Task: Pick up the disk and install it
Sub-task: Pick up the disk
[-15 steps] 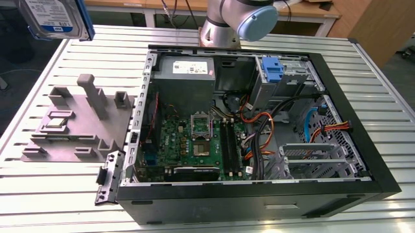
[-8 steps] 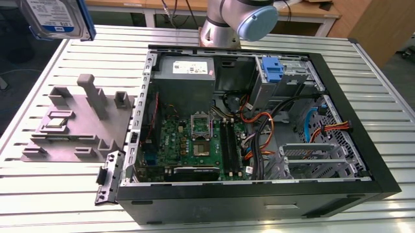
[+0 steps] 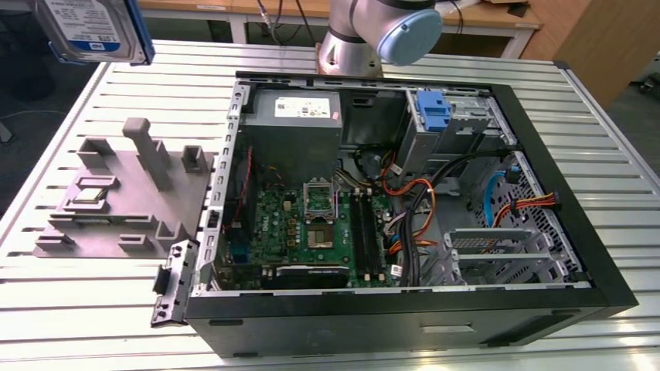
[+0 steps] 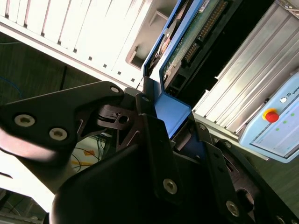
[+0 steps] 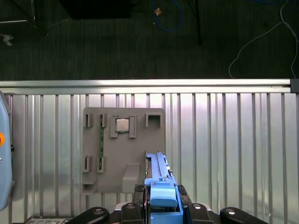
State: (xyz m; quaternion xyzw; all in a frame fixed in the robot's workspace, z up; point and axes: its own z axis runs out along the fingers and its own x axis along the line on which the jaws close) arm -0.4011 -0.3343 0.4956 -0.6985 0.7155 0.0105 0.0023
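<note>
The disk, a silver-grey hard drive with a white-and-blue label in a blue carrier bracket, hangs high above the table's far corner at the exterior view's left. In the first wrist view I see the disk edge-on over a grey fixture block. My gripper is shut on its blue bracket. In the second wrist view the black fingers clamp the bracket, and the disk's green circuit board faces the camera.
An open computer case lies on the slatted metal table, with a blue-handled caddy and a metal drive cage inside. The grey fixture block carries a small silver chip. A pendant lies nearby.
</note>
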